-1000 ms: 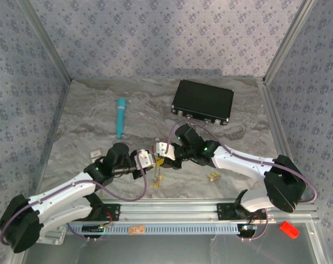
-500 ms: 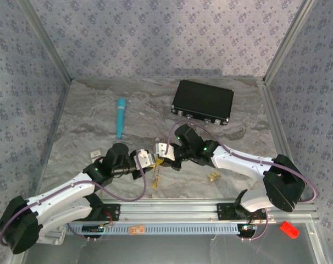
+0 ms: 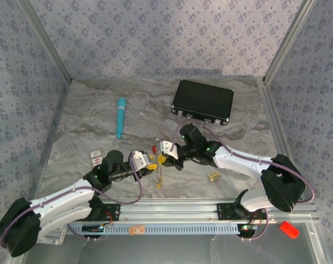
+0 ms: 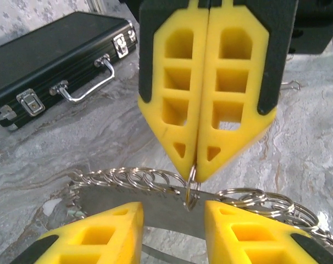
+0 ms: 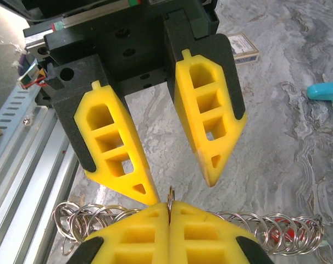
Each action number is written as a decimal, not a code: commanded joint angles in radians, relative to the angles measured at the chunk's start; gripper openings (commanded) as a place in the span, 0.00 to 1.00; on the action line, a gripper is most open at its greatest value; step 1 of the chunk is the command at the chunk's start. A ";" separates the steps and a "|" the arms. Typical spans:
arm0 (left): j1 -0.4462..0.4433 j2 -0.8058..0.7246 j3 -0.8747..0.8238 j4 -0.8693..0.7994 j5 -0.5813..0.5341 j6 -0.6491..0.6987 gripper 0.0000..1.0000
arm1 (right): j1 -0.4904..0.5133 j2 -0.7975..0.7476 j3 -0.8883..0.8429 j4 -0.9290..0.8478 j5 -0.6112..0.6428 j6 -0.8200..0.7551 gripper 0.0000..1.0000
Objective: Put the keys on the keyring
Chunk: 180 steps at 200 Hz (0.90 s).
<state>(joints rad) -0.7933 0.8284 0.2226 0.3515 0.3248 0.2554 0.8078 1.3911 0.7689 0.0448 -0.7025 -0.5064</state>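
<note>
My right gripper (image 5: 169,208) is shut on a small metal ring (image 4: 191,190) that belongs to the keyring (image 4: 155,206), a grey band strung with several small silvery rings (image 5: 276,234). My left gripper (image 4: 172,210) faces it with its jaws open on either side of that ring, touching nothing. From above, the two grippers meet tip to tip, left gripper (image 3: 148,161) and right gripper (image 3: 165,154). A chain of rings (image 3: 158,177) dangles below them. Around lie a red tag (image 3: 154,149), a yellow tag (image 3: 213,176) and a small whitish box (image 3: 95,157).
A black case (image 3: 203,102) with metal latches lies at the back right, and a teal tube (image 3: 121,117) at the back left. The aluminium rail (image 3: 172,212) runs along the near edge, and patterned walls close in the sides.
My left gripper has opened and turned a little. My right gripper has closed on the small ring and stays put. The red tag now shows beside the grippers.
</note>
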 commanded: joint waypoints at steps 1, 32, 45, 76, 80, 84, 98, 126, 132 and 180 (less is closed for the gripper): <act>-0.005 0.013 -0.009 0.099 0.021 -0.031 0.33 | -0.010 -0.017 -0.008 0.077 -0.076 0.041 0.00; -0.005 0.047 -0.016 0.132 0.052 -0.042 0.33 | -0.012 -0.014 -0.008 0.087 -0.093 0.051 0.00; -0.005 0.059 -0.016 0.138 0.058 -0.042 0.30 | -0.011 -0.012 -0.008 0.090 -0.094 0.057 0.00; -0.004 0.062 -0.015 0.143 0.065 -0.042 0.19 | -0.006 -0.010 -0.010 0.108 -0.093 0.071 0.00; -0.004 0.062 -0.015 0.141 0.065 -0.041 0.17 | -0.006 -0.009 -0.012 0.111 -0.094 0.072 0.00; -0.005 0.061 -0.016 0.140 0.065 -0.040 0.15 | -0.006 -0.008 -0.013 0.112 -0.093 0.073 0.00; -0.005 0.060 -0.014 0.132 0.064 -0.037 0.04 | -0.004 -0.008 -0.014 0.112 -0.090 0.073 0.00; -0.005 0.031 0.004 0.070 0.052 -0.022 0.00 | -0.004 -0.024 -0.006 0.030 -0.027 0.031 0.10; -0.004 0.019 0.013 0.045 0.041 -0.017 0.00 | -0.004 -0.034 -0.005 0.003 0.007 0.011 0.19; -0.004 -0.023 0.149 -0.256 -0.014 0.052 0.00 | 0.025 -0.088 0.052 -0.193 0.205 -0.110 0.31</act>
<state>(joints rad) -0.7948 0.8188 0.2707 0.2543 0.3408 0.2558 0.8135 1.3403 0.7708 -0.0303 -0.6037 -0.5419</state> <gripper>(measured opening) 0.044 0.307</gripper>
